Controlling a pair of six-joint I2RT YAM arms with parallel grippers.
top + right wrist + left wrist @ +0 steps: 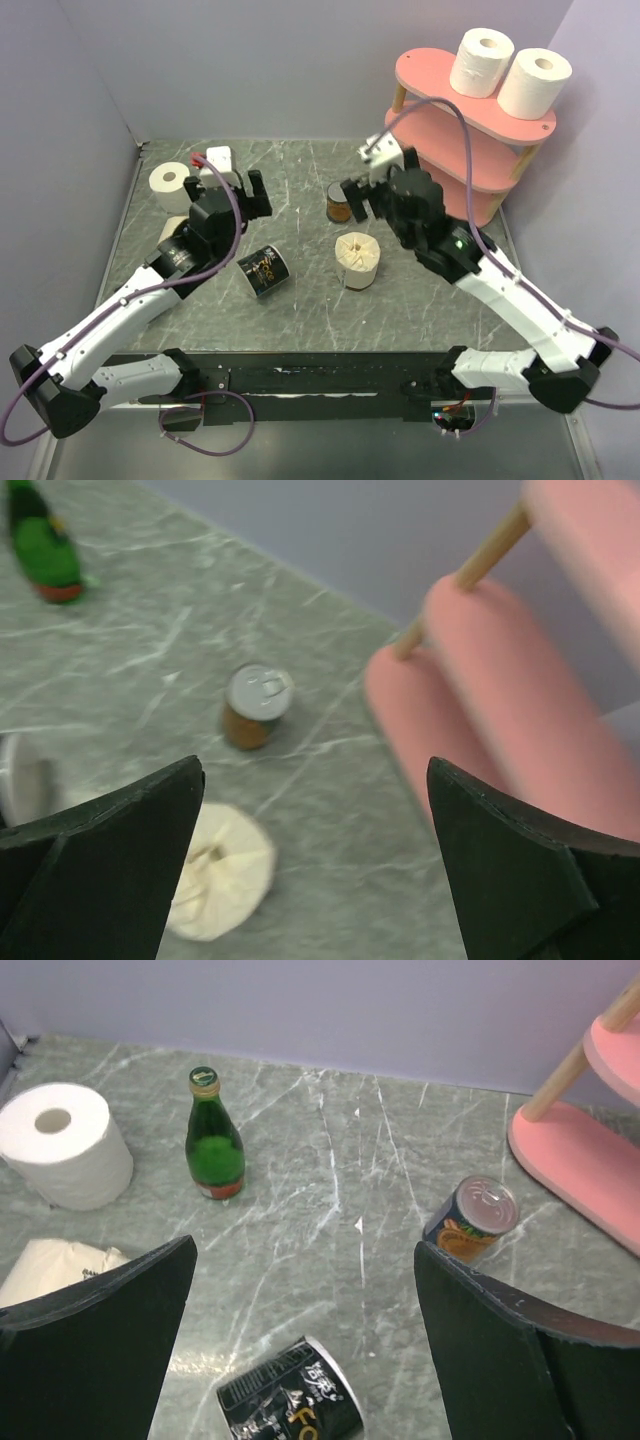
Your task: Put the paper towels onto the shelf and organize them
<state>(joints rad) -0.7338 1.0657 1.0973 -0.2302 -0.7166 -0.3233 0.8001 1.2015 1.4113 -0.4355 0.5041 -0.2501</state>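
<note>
Near the lilac walls, the shelf stands on a grey marbled table.

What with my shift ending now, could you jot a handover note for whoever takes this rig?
Left pincer: open, empty, over the table.
Right pincer: open, empty, beside the shelf.
Done: a left roll and a right roll stand upright on the shelf's top board.
Left to do: third roll, upright on the table's far left, goes onto the shelf.
</note>
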